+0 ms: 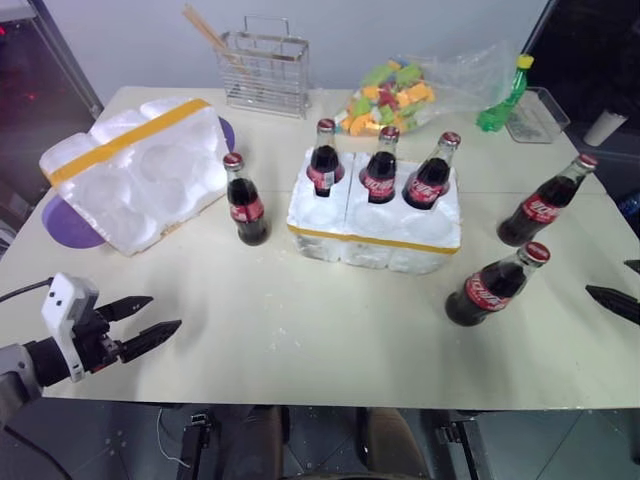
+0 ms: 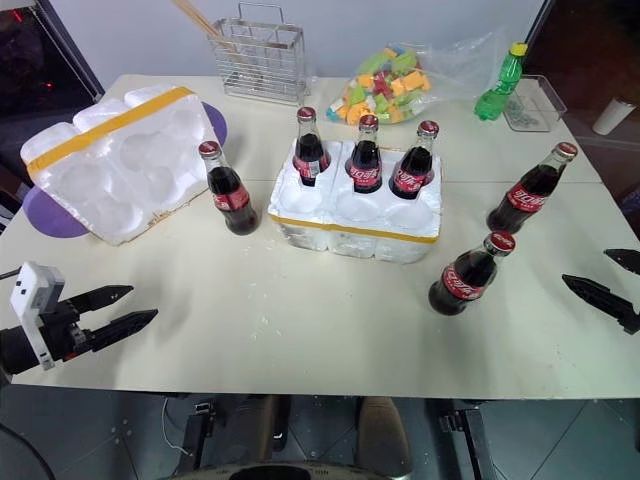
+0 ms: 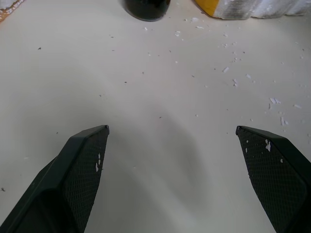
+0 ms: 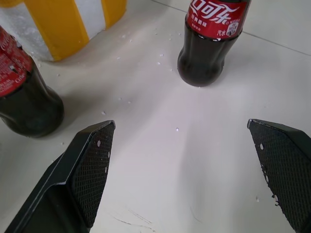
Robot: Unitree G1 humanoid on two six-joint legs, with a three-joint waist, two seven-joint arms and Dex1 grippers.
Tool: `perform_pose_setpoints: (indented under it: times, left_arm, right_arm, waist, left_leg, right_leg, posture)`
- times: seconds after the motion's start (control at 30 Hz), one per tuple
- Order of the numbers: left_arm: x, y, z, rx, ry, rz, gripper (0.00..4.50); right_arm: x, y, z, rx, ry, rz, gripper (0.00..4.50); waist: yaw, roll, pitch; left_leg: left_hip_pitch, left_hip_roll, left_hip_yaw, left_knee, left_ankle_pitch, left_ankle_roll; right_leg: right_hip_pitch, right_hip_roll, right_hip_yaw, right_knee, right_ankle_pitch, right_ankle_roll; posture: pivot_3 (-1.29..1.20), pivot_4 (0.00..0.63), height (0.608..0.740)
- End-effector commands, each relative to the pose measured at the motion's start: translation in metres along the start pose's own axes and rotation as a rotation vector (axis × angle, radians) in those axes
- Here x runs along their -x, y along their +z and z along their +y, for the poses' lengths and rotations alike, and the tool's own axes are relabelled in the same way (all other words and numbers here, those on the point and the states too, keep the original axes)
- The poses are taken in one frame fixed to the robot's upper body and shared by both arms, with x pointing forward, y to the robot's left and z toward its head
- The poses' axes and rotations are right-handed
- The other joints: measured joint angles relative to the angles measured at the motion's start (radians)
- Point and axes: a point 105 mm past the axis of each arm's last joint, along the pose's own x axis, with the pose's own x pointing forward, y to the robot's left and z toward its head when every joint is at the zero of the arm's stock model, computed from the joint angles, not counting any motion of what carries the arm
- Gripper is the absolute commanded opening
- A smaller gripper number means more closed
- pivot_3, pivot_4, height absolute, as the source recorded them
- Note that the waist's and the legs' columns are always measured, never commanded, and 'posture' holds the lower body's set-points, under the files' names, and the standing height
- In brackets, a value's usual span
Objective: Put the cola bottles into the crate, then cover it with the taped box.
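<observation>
While three bottles stand upright outside the crate [image 2: 355, 232], the nearest one [image 2: 463, 275] is just ahead and inward of the empty, wide-open right gripper [image 2: 612, 278], closer than the equally wide left gripper [image 2: 112, 313] is to its bottle [image 2: 226, 190].

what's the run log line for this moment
crate: three cola bottles in | three on table | taped box aside | both end effectors open, empty
</observation>
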Motion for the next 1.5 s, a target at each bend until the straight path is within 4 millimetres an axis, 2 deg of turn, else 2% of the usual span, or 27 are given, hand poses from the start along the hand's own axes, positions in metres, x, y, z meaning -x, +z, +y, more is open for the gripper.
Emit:
perform_pose_setpoints:
  times: [0.03, 0.33, 0.53, 0.7, 0.77, 0.9, 0.97, 1.1, 1.23, 1.37, 1.5]
  left_arm:
    - [0.0, 0.011, -0.002, -0.041, 0.0, -0.031, 4.38]
    - [-0.006, 0.02, 0.004, -0.053, 0.019, -0.063, 4.38]
    - [-0.012, 0.029, 0.009, -0.048, 0.032, -0.103, 4.38]
    - [-0.018, 0.032, 0.009, -0.032, -0.012, -0.092, 4.38]
    - [-0.024, 0.039, 0.012, -0.057, -0.008, -0.103, 4.38]
    - [-0.038, 0.066, 0.011, -0.092, -0.074, -0.178, 4.38]
    - [-0.044, 0.074, 0.011, -0.1, -0.092, -0.197, 4.38]
    - [-0.075, 0.1, 0.014, -0.153, -0.136, -0.237, 4.38]
    - [-0.102, 0.112, 0.018, -0.207, -0.143, -0.248, 4.38]
    - [-0.118, 0.124, 0.018, -0.23, -0.177, -0.264, 4.38]
    - [-0.132, 0.128, 0.019, -0.247, -0.184, -0.263, 4.38]
  right_arm:
    - [0.004, 0.006, -0.003, 0.03, -0.014, -0.026, 4.5]
    - [0.002, 0.002, -0.004, 0.031, -0.016, -0.031, 4.5]
    - [0.003, 0.009, -0.005, 0.037, -0.019, -0.051, 4.5]
    - [0.005, 0.008, -0.004, 0.016, -0.021, -0.045, 4.5]
    - [0.007, 0.02, -0.002, 0.04, -0.018, -0.067, 4.5]
    - [0.014, 0.062, 0.008, 0.061, 0.064, -0.137, 4.5]
    - [0.015, 0.072, 0.01, 0.065, 0.091, -0.144, 4.5]
    - [0.016, 0.126, 0.047, 0.125, 0.33, -0.187, 4.5]
    - [0.013, 0.159, 0.075, 0.167, 0.469, -0.222, 4.5]
    - [0.01, 0.176, 0.1, 0.204, 0.579, -0.239, 4.5]
    - [0.006, 0.181, 0.118, 0.226, 0.641, -0.246, 4.5]
  waist:
    - [0.0, 0.0, 0.0]
    - [0.0, 0.0, 0.0]
    - [0.0, 0.0, 0.0]
    - [0.001, 0.0, 0.0]
    - [0.001, 0.0, 0.0]
    - [0.004, 0.001, 0.0]
    - [0.003, 0.001, 0.0]
    - [0.003, 0.001, 0.0]
    - [0.001, 0.001, 0.0]
    - [0.002, -0.001, 0.001]
    - [0.003, -0.001, 0.001]
  left_leg:
    - [0.0, 0.0, 0.0, 0.0, 0.0, 0.0]
    - [0.0, 0.0, 0.0, 0.0, 0.0, 0.0]
    - [0.0, 0.0, 0.0, 0.0, 0.0, 0.0]
    - [0.0, 0.0, 0.0, 0.0, 0.0, 0.0]
    - [0.0, 0.0, 0.0, 0.0, 0.0, 0.0]
    - [0.0, 0.0, 0.0, 0.001, 0.0, 0.0]
    - [0.001, 0.0, 0.0, 0.002, 0.0, 0.0]
    - [0.001, 0.0, -0.001, 0.001, 0.0, 0.0]
    - [0.001, 0.0, -0.001, 0.001, 0.0, 0.001]
    - [0.0, 0.0, -0.001, 0.001, 0.001, 0.001]
    - [-0.003, 0.0, -0.001, 0.001, 0.001, 0.001]
  right_leg:
    - [0.0, 0.0, 0.0, 0.0, 0.0, 0.0]
    - [0.0, 0.0, 0.0, 0.0, 0.0, 0.0]
    - [0.0, 0.0, 0.0, 0.001, 0.0, 0.0]
    - [0.0, 0.001, 0.0, 0.001, 0.0, 0.0]
    - [0.0, 0.001, 0.0, 0.001, 0.0, 0.0]
    - [0.001, 0.001, 0.0, 0.002, 0.0, 0.0]
    - [0.002, 0.001, 0.0, 0.002, 0.0, 0.0]
    - [0.002, 0.002, 0.0, 0.003, 0.0, 0.0]
    - [0.002, 0.002, 0.0, 0.003, 0.001, 0.001]
    - [0.001, 0.002, 0.0, 0.003, 0.001, 0.001]
    - [-0.002, 0.002, -0.001, 0.004, 0.003, 0.005]
  posture:
    - [0.0, 0.15, 0.739]
    - [0.0, 0.15, 0.739]
    - [0.0, 0.15, 0.739]
    - [0.0, 0.15, 0.739]
    - [0.0, 0.15, 0.739]
    - [0.0, 0.15, 0.739]
    - [0.0, 0.15, 0.739]
    - [0.0, 0.15, 0.739]
    - [0.0, 0.15, 0.739]
    - [0.0, 0.15, 0.739]
    - [0.0, 0.15, 0.739]
